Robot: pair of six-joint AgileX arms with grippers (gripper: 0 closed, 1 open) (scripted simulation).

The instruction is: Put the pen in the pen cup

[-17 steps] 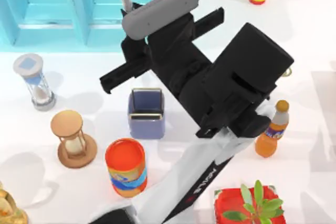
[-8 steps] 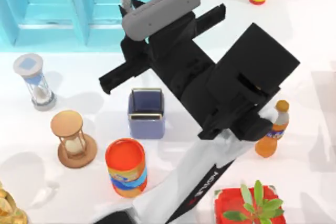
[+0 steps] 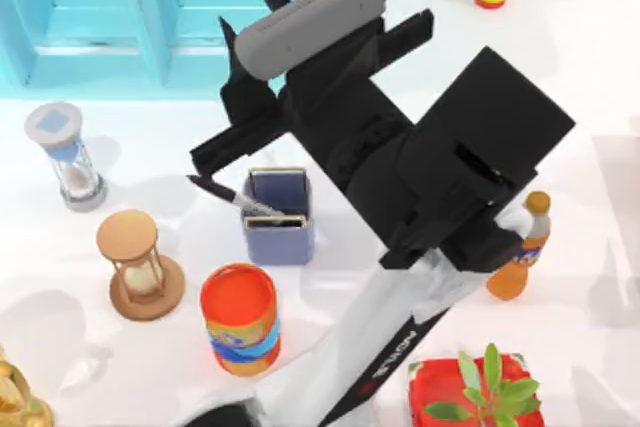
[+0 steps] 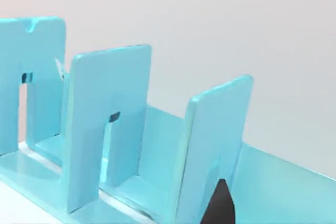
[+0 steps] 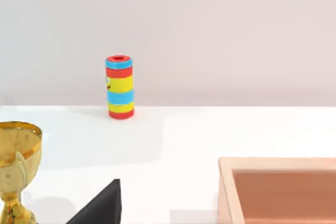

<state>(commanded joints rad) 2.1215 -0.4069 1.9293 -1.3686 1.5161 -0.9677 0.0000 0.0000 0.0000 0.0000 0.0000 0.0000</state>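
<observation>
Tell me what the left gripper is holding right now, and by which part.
Nothing: the pen lies free, slanted across the rim of the pen cup, apart from the left gripper.

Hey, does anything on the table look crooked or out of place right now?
Yes: the pen lies slanted across the pen cup's rim, its far end sticking out toward the table's left rather than standing inside.

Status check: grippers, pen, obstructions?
Left gripper above the pen cup, fingers open. Pen leaning across cup rim, tilted. Orange can nearby, not blocking.
</observation>
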